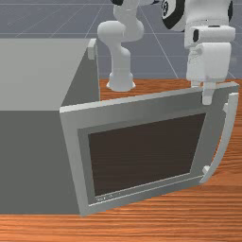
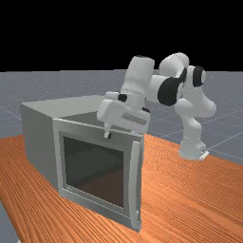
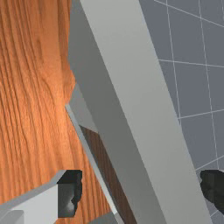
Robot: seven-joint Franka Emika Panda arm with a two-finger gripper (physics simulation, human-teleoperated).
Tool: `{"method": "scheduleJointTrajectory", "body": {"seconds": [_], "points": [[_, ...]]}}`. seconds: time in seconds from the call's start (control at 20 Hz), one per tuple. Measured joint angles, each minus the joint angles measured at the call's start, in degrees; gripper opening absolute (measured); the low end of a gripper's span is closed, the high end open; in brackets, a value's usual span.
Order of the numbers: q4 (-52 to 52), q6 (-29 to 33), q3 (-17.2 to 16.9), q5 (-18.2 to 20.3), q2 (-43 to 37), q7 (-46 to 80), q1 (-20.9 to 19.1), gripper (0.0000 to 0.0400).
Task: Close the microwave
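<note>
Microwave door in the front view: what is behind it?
Beyond the door, the arm's base stands on the wooden table, and one finger of the end effector dips behind it. The door hides that fingertip and the interior of the microwave.

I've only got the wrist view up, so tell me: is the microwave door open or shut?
Observer: Open. In the front view, the door stands swung out from the microwave's box.
Operator: And the handle?
Observer: The handle runs down the door's free side, at the front view's right.
Operator: Are my fingers nearer the handle or the hinge side?
Observer: Nearer the handle. In the far view, one hangs in front of the door's upper frame.
</note>
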Motion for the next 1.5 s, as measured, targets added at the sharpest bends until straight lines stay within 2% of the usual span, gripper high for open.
{"method": "scheduleJointTrajectory", "body": {"seconds": [0.35,0.4,0.45,0.5,0.6,0.65,0.75,0.8,0.85,0.95,1.15,1.2,1.3,1.4,1.5], "points": [[2.1,0.7,0.7,1.3,2.1,-0.6,-0.7,0.0400],[13.3,-8.7,1.4,2.5,7.7,-1.6,-0.8,0.0400],[14.9,-9.2,1.4,2.7,8.6,-1.6,-0.8,0.0400],[5.4,-1.3,1.2,2.2,3.9,-1.1,-1.0,0.0400],[-4.8,3.5,1.1,1.8,-1.8,-0.1,-0.9,0.0400],[-10.2,8.7,1.3,1.8,-4.4,0.2,-1.1,0.0400],[-16.7,11.3,1.3,1.8,-8.2,0.7,-1.1,0.0400],[-17.8,9.4,1.0,0.9,-9.4,1.3,-0.5,0.0400],[-22.5,13.1,1.8,1.3,-11.8,-1.5,-1.4,0.0400],[-24.0,13.8,2.6,2.5,-13.0,-4.2,-2.3,0.0400],[-38.2,19.2,2.0,1.7,-22.5,-0.2,-1.6,0.0400],[-41.8,19.7,1.4,-1.0,-25.4,3.1,-1.1,0.0400],[-47.8,21.0,1.3,-3.0,-30.1,5.5,-1.6,0.0400],[-53.8,21.7,1.6,-6.7,-35.4,8.5,-2.6,0.0400],[-60.4,22.2,2.4,-8.3,-41.4,10.9,-3.7,0.0400]]}}
